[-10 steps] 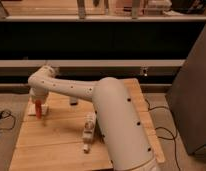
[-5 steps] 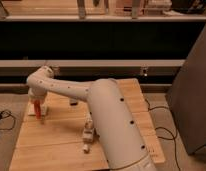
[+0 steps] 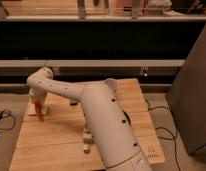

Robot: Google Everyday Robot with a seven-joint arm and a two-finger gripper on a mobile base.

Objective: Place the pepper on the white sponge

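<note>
My gripper (image 3: pixel 38 104) is at the far left of the wooden table (image 3: pixel 56 140), at the end of the white arm that reaches across from the lower middle. It is shut on the pepper (image 3: pixel 39 111), a slim orange-red piece that hangs upright below it. The white sponge (image 3: pixel 32 110), a pale flat pad, lies on the table right under and just left of the pepper. The pepper's tip is at or very near the sponge; I cannot tell if they touch.
A white-tan bottle-like object (image 3: pixel 87 138) lies near the table's middle, beside the arm. A small dark object (image 3: pixel 73 102) sits behind the forearm. A dark shelf unit (image 3: pixel 106 45) runs along the back. Cables (image 3: pixel 3 120) lie on the floor at left.
The gripper with the pepper has dropped slightly towards the sponge. The arm's big link has shifted a little to the left.
</note>
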